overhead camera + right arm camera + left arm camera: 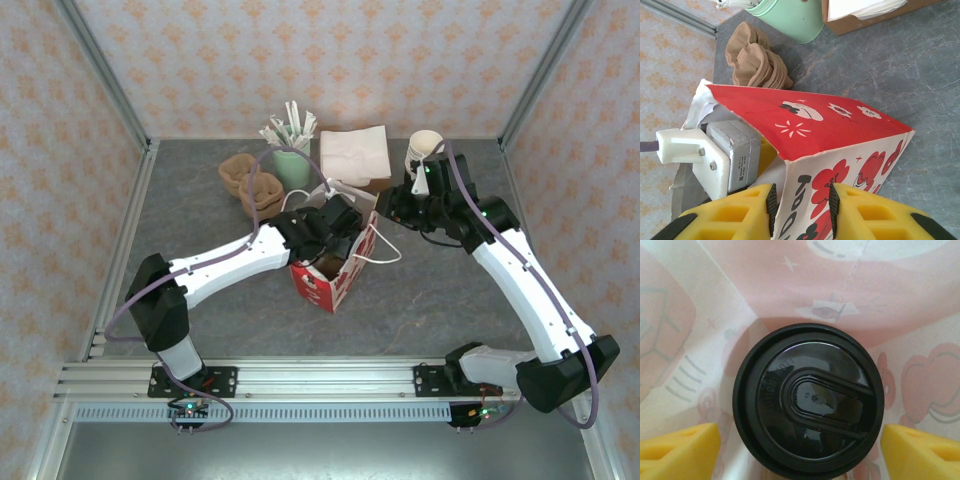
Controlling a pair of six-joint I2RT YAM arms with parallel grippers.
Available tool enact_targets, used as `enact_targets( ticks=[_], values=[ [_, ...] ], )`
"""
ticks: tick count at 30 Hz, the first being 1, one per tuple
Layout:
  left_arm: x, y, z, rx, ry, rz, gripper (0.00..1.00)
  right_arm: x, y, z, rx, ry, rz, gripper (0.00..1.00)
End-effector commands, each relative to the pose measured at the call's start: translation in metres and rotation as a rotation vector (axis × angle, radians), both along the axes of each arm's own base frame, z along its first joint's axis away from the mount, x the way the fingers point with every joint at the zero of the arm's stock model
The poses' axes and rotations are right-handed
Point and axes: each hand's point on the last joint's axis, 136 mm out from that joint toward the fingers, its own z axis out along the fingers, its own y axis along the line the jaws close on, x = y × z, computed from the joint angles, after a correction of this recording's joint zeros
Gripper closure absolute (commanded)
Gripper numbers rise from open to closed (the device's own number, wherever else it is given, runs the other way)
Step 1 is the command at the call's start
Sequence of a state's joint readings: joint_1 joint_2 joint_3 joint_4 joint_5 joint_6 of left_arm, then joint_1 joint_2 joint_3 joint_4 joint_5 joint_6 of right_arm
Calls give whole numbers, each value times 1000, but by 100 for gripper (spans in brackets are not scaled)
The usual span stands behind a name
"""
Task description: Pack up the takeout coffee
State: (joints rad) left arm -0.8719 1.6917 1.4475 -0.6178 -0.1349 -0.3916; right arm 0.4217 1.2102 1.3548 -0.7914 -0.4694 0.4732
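Yellow fingertips (677,452) of the left gripper (800,452) stand wide apart. The takeout coffee (807,400) sits upright between them, lid up, down inside the paper bag (840,135) — right gripper (802,205) stands part open at the bag's rim.

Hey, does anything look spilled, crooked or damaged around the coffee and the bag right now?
Nothing stands out. The takeout coffee sits inside the paper bag with its lid seated flat and no spill around it. The right hand just stands part open by one wall of the bag.
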Motion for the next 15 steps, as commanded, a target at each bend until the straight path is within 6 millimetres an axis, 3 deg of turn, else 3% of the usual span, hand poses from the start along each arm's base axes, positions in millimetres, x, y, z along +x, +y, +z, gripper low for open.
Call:
enact_targets(
  ticks=[1,15],
  values=[
    [-3,5,26,0,-33,-1,13,-1,-1,4,10,-28,11,64],
    [-5,10,30,25,-22,11,12,3,2,-2,13,-21,9,64]
  ],
)
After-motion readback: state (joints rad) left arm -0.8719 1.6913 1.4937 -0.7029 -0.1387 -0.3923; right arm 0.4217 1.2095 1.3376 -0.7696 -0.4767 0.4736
